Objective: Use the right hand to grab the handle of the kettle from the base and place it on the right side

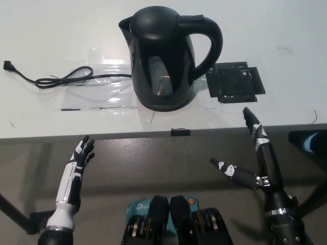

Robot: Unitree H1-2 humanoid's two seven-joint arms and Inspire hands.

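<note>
A black electric kettle [166,56] stands upright on its base in the middle of the white table [286,30], its handle [210,43] pointing to the picture's right. My black right hand [254,158] hovers open below the table's front edge, to the right of the kettle and well apart from it. Its fingers are spread, one reaching up over the table edge. My white left hand [80,158] rests open at the lower left, below the table edge.
A black power cord [61,79] with its plug [7,65] runs left from the kettle base across clear tape. A black taped patch [236,82] lies right of the kettle. A dark clip [180,131] sits on the table's front edge.
</note>
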